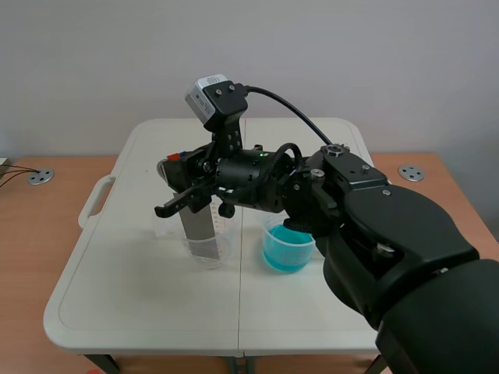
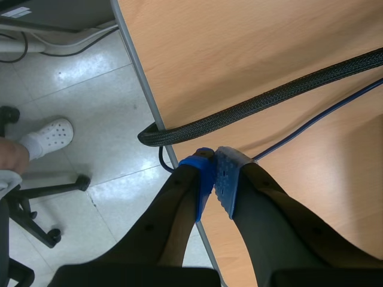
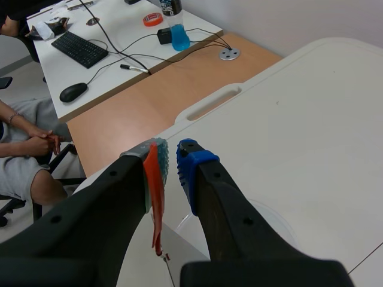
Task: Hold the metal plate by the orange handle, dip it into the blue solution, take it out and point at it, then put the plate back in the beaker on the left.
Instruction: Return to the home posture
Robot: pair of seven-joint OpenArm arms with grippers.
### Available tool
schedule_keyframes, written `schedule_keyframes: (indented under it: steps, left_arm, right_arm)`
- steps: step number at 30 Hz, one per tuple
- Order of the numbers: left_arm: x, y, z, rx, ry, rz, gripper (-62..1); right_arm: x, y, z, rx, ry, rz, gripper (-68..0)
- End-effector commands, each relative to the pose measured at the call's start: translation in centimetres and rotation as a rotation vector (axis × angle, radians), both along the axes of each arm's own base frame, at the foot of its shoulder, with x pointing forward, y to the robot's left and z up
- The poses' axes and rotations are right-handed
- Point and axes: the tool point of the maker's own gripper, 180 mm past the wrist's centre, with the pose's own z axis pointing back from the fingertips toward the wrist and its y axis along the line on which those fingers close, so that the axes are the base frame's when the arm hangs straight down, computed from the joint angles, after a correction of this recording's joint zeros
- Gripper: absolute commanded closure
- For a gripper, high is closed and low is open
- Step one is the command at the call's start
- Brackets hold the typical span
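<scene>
- Where's the plate (image 1: 199,227)?
- Standing in the clear left beaker (image 1: 210,251) on the white table (image 1: 140,296). The right beaker (image 1: 288,251), with the blue solution (image 1: 286,257), sits just beside it, and the two are apart.
- And the right gripper (image 3: 170,149)?
- It's right over the left beaker, with the arm stretched across from the right. The orange handle (image 3: 154,191) is between its fingers.
- Clamped?
- Doesn't look so. The handle lies against one pad (image 3: 157,156), and a slim gap shows between it and the blue pad (image 3: 187,164) opposite. So the fingers are narrow but parted.
- The left gripper (image 2: 214,160)?
- Closed on nothing, with its blue pads pressed together. It hangs off to the side, above the edge of a wooden desk (image 2: 269,66). A black sleeved cable (image 2: 263,98) lies ahead of the fingertips, and grey floor (image 2: 90,107) lies beyond the edge.
- Does it show in the scene view?
- No, only the right arm does.
</scene>
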Motion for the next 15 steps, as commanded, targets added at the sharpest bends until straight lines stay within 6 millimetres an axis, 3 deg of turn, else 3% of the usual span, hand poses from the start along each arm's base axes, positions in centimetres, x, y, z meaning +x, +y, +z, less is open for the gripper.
schedule_keyframes:
  steps: [1,5,9,13,15]
  left_arm:
    - [-0.2,0.4,0.2,0.003,0.0,-0.002,-1.9]
    - [-0.2,0.4,0.2,0.004,0.0,-0.002,-1.9]
    - [-0.2,0.4,0.2,0.004,0.0,-0.002,-3.5]
    - [-0.2,0.4,0.2,0.003,0.0,-0.002,-14.9]
    - [-0.2,0.4,0.2,0.003,0.0,-0.002,-26.6]
  right_arm:
    - [0.7,-0.2,1.0,0.016,-0.027,-0.006,-7.1]
    - [0.9,-0.5,1.0,0.015,-0.027,-0.015,-7.1]
    - [1.3,-1.0,1.1,0.019,-0.027,-0.035,-14.6]
    - [1.8,-1.7,1.1,0.021,-0.027,-0.057,-19.4]
    - [2.0,-2.0,1.2,0.023,-0.027,-0.068,-21.5]
